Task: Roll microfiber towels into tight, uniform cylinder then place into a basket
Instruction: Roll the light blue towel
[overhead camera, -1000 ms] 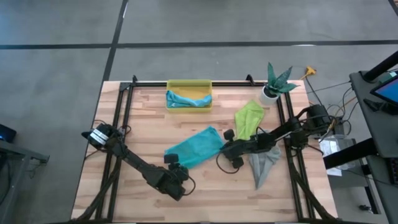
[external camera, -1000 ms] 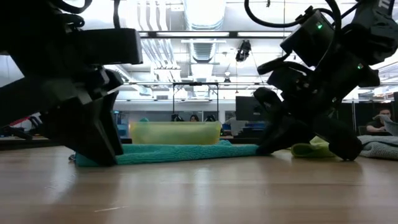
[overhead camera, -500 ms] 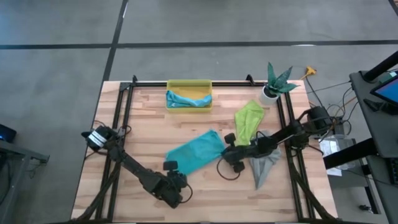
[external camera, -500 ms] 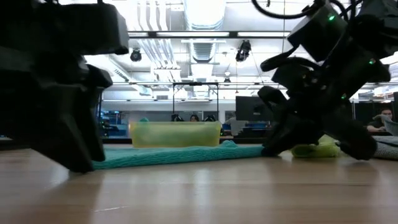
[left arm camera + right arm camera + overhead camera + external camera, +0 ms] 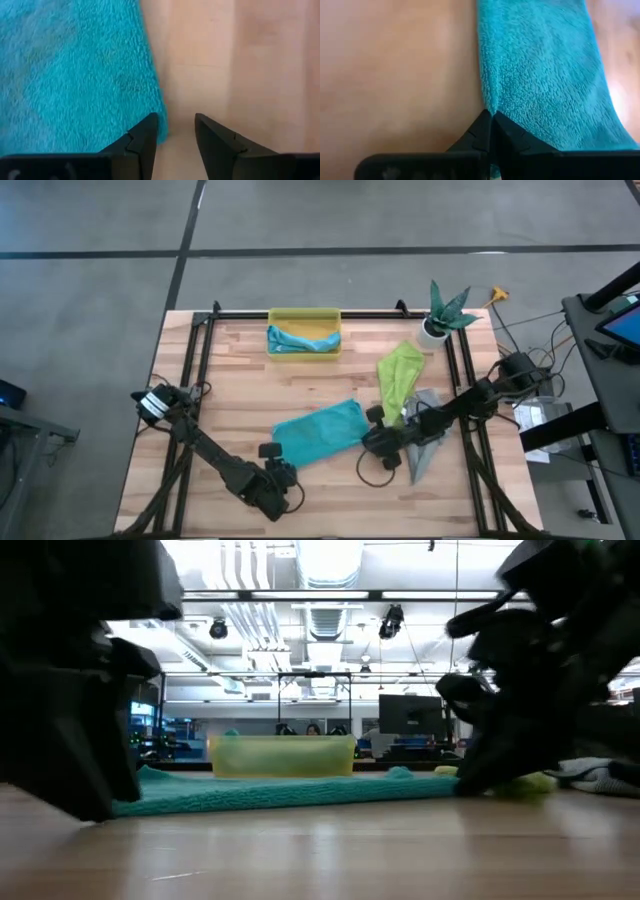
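Note:
A teal towel (image 5: 318, 435) lies flat at the middle of the table, also seen in the low view (image 5: 280, 792). My right gripper (image 5: 490, 117) is shut on its right end (image 5: 368, 438). My left gripper (image 5: 175, 125) stands open at the towel's near left corner (image 5: 272, 458), with bare wood between its fingers. A lime green towel (image 5: 400, 378) and a grey towel (image 5: 425, 442) lie at the right, the grey one partly under my right arm. The yellow basket (image 5: 304, 318) at the far edge holds a light blue towel (image 5: 298, 340). My right gripper pinches the teal towel's edge at a corner (image 5: 488, 111) between its two fingers, slanting down from the table's right side. The towel lies on the table, stretched away from the fingers. My left gripper has one finger (image 5: 145, 137) beside the towel's corner (image 5: 159, 131); whether it touches, I cannot tell.
A white plant pot (image 5: 436, 328) stands at the far right corner. Black frame rails (image 5: 300, 312) run along the far edge and both sides. Bare wood (image 5: 240, 380) lies left of the teal towel.
My right gripper has moved toward the near edge, dragging the teal towel's right end with it. The towel has turned to lie more level across the table. My left gripper has shifted a little toward the near edge.

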Controlling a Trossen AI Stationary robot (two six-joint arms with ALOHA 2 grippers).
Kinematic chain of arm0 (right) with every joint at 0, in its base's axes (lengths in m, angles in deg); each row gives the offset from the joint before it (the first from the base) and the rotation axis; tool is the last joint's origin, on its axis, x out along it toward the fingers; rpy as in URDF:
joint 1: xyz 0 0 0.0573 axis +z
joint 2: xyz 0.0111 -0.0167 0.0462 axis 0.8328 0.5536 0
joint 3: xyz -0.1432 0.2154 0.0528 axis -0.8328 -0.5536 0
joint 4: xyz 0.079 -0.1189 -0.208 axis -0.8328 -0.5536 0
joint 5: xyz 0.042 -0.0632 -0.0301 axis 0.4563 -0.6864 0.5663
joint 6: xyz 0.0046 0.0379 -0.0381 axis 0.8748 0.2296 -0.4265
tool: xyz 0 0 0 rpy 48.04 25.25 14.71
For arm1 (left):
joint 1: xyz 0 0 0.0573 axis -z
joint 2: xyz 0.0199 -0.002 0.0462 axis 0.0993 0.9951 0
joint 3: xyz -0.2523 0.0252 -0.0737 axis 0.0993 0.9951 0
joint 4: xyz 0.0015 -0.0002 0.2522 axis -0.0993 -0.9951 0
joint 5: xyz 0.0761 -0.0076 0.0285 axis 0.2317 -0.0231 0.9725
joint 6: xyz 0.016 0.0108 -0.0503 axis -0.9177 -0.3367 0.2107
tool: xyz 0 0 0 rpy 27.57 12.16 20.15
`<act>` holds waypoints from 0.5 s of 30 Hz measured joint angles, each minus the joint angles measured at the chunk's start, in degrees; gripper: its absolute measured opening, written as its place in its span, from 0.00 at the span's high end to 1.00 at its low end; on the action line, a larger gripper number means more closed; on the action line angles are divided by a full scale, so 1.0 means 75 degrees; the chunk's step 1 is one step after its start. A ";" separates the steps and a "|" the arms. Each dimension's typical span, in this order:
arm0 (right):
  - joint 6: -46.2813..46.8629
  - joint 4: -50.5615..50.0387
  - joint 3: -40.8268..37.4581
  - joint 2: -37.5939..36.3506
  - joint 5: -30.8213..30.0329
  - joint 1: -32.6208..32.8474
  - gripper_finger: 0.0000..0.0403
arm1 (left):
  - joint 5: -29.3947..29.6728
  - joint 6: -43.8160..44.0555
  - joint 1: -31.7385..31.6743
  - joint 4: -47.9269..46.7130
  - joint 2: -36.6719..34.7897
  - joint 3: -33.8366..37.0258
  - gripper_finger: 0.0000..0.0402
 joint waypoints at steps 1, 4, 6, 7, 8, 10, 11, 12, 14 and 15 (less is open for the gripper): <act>0.0063 -0.0101 0.0023 -0.0075 0.0033 0.0113 0.98 | 0.0000 -0.0003 0.0038 -0.0006 0.0003 -0.0034 0.71; 0.0154 -0.0399 0.0134 -0.0256 0.0213 0.0417 0.98 | 0.0011 -0.0020 0.0113 0.0010 0.0006 -0.0153 0.71; 0.0157 -0.0442 0.0181 -0.0372 0.0320 0.0585 0.98 | 0.0038 -0.0020 0.0146 -0.0004 0.0006 -0.0201 0.71; 0.0157 -0.0423 0.0221 -0.0426 0.0320 0.0651 0.98 | 0.0062 -0.0023 0.0163 -0.0006 0.0006 -0.0215 0.71; 0.0161 -0.0364 0.0262 -0.0468 0.0314 0.0706 0.98 | 0.0084 -0.0023 0.0173 -0.0006 0.0006 -0.0227 0.72; 0.0277 -0.0391 0.0286 -0.0527 0.0263 0.0792 0.98 | 0.0102 -0.0023 0.0178 -0.0001 0.0006 -0.0237 0.75; 0.0413 -0.0458 0.0294 -0.0528 0.0261 0.0814 0.98 | 0.0102 -0.0024 0.0185 -0.0008 0.0005 -0.0237 0.77; 0.0567 -0.0515 0.0298 -0.0525 0.0282 0.0842 0.98 | 0.0102 -0.0026 0.0194 -0.0003 0.0006 -0.0237 0.79; 0.0917 -0.0569 0.0298 -0.0525 0.0533 0.0895 0.98 | 0.0101 -0.0026 0.0210 0.0000 0.0005 -0.0237 0.84; 0.1095 -0.0591 0.0298 -0.0525 0.0680 0.0923 0.98 | 0.0096 -0.0028 0.0220 0.0003 0.0003 -0.0237 0.87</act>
